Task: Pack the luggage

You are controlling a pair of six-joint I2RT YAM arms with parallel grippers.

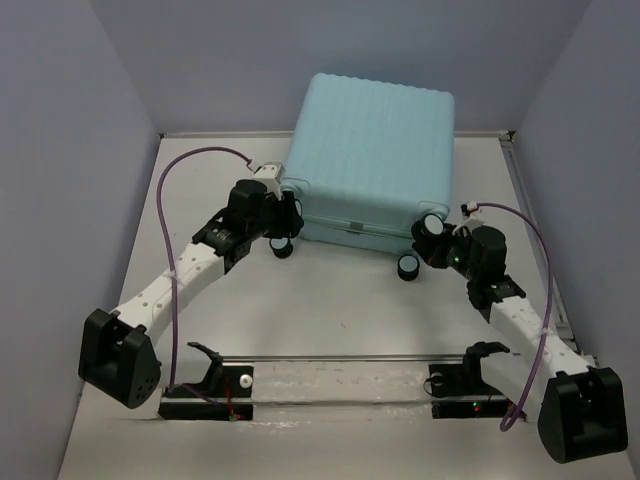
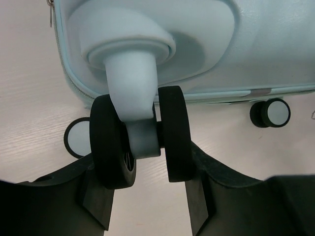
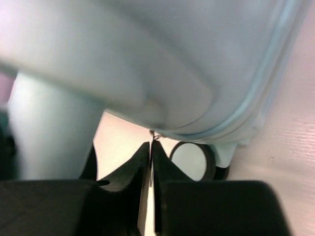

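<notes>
The luggage (image 1: 370,140) is a pale aqua ribbed hard-shell suitcase lying shut on the white table, its wheels toward me. My left gripper (image 1: 286,218) is at its near left corner. In the left wrist view the fingers (image 2: 98,196) press both sides of a black double caster wheel (image 2: 174,132) under the shell (image 2: 256,44). My right gripper (image 1: 434,234) is at the near right corner. In the right wrist view (image 3: 150,147) its jaws are pressed together on a thin metal zipper pull (image 3: 153,133) hanging from the shell (image 3: 147,59).
Two more caster wheels (image 1: 283,249) (image 1: 408,266) rest on the table below the suitcase's near edge. A metal rail (image 1: 340,358) with black clamps runs along the near table edge. Grey walls close in the left, back and right sides.
</notes>
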